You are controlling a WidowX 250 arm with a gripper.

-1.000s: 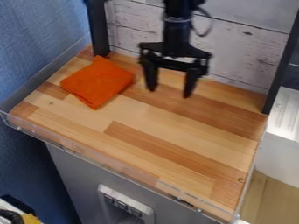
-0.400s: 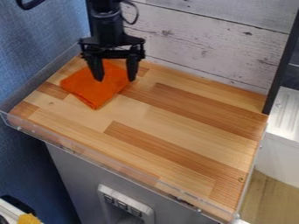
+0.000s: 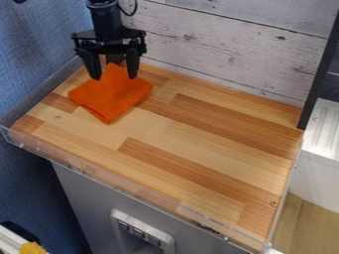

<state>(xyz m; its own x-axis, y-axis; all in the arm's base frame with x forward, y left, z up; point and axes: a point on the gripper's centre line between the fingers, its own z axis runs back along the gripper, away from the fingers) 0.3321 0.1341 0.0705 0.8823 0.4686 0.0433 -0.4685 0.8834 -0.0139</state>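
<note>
While pincer (image 3: 114, 78) hangs spread | orange cloth (image 3: 110, 100) lies below | panel (image 3: 138, 232) details illegible

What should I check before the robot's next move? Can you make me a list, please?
1. Black two-finger robot hand is open: ok, its fingers are apart.
2. Hand is not holding anything: ok.
3. Orange folded fabric cloth is fully on the striped wooden tabletop: ok.
4. Hand is over the cloth's middle: not ok, it is by the cloth's back corner.
5. Fingertips are off the cloth: cannot tell, they look close, but the gap is unclear.
</note>
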